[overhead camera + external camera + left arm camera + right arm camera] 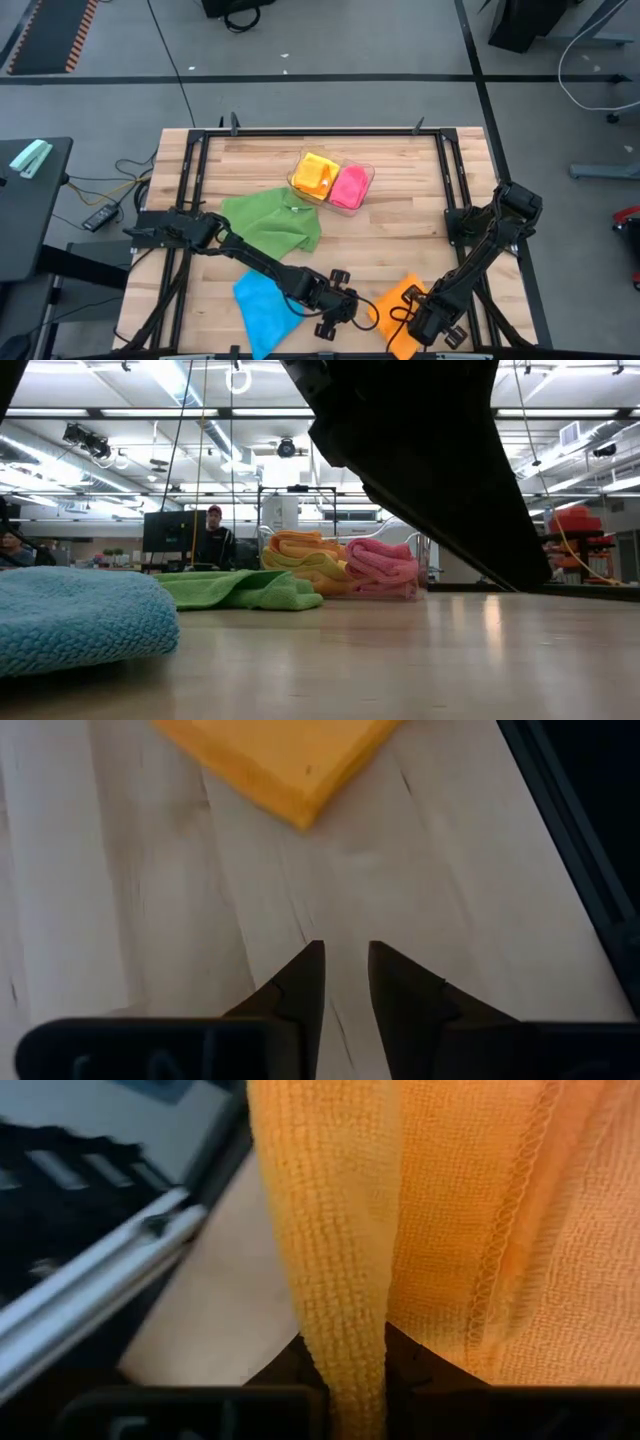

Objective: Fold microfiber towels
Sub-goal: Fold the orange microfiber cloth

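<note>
An orange towel (pixel 398 300) lies at the table's near edge, right of centre, with my right gripper (pixel 430 325) shut on it. Left of it, my left gripper (pixel 350 305) hovers over bare wood. Its fingers (pixel 345 955) stand a narrow gap apart with nothing between them, short of the orange towel's corner (pixel 295 815). A blue towel (pixel 265 305) lies flat near the front left. A green towel (pixel 275 220) lies rumpled mid-table. My right gripper pinches a raised fold of the orange towel (pixel 340 1310) between its two fingers, coming from above and pointing steeply down. A stitched hem (pixel 510 1230) runs beside the fold. The rest of the towel lies on the table.
A clear plastic tray (pixel 368 172) at the far middle holds a yellow-orange cloth (pixel 315 175) and a pink one (pixel 349 186). Black frame rails (pixel 455 180) run along the table's sides. People sit at desks (pixel 215 535) beyond the table.
</note>
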{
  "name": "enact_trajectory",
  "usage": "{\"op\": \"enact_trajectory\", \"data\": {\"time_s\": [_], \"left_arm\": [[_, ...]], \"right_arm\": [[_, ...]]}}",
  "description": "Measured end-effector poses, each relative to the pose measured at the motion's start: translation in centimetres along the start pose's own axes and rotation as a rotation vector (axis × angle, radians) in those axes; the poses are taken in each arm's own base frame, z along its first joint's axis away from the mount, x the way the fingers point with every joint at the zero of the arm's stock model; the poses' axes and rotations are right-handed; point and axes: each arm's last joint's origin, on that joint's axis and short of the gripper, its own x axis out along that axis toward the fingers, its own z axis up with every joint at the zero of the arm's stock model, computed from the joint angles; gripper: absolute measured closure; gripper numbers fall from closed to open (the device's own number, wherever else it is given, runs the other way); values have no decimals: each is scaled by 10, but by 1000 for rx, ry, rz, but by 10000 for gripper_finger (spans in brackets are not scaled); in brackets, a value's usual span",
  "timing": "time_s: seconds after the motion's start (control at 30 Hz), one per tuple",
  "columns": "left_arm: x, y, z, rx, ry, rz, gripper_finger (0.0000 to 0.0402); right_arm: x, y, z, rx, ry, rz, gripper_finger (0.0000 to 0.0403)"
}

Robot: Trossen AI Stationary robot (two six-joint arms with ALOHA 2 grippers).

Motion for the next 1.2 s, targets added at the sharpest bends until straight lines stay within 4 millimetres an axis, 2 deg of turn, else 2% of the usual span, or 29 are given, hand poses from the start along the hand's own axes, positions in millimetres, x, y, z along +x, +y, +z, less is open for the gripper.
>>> {"op": "enact_trajectory", "data": {"time_s": [0.27,0.37,0.5,0.83,1.2], "left_arm": [[0,0,0,-1,1,0,318],[0,0,0,0,0,0,316],[0,0,0,1,0,0,316],[0,0,0,-1,2,0,321],[0,0,0,-1,3,0,330]], "right_arm": [[-32,7,-3,-22,-75,125,361],[-44,6,-4,-25,-129,93,361],[-50,-4,-1,14,-166,42,361],[-32,-30,-6,95,-137,22,361],[-14,-40,-18,236,-156,25,361]]}}
